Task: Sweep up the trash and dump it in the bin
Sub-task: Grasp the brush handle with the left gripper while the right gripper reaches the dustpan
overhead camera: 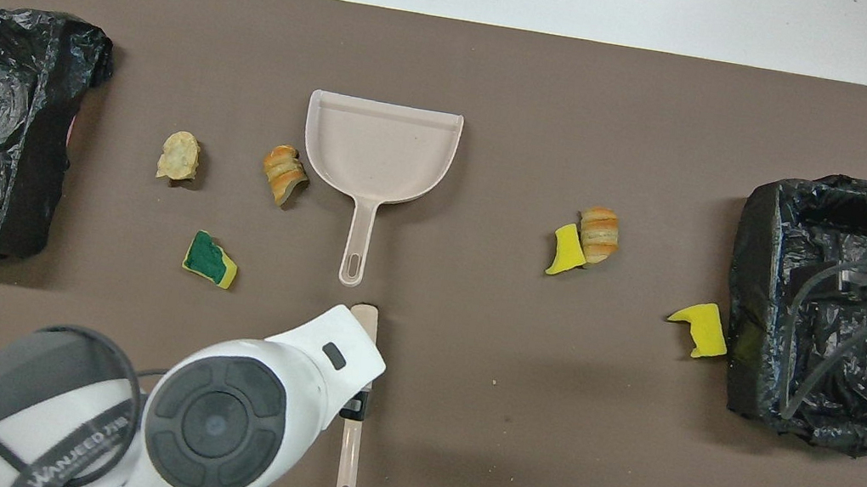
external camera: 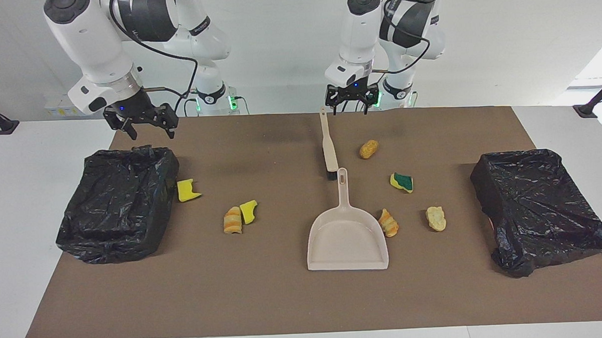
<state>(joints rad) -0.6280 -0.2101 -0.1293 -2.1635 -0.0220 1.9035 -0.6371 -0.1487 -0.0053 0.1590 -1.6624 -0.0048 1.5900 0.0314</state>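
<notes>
The trash (external camera: 396, 181) lay scattered on the brown mat (external camera: 285, 299) around the dustpan (external camera: 347, 240): four scraps toward the left arm's end, three toward the right arm's end. The brush (external camera: 328, 145) lay just nearer the robots than the dustpan's handle. The left gripper (external camera: 352, 99), fingers apart, hung over the brush handle, apparently not touching. The right gripper (external camera: 140, 122) waited, spread empty, over a black-lined bin (external camera: 117, 205).

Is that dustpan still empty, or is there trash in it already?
Empty. The dustpan shows only its bare beige floor; the nearest pastry lies beside it on the mat.
</notes>
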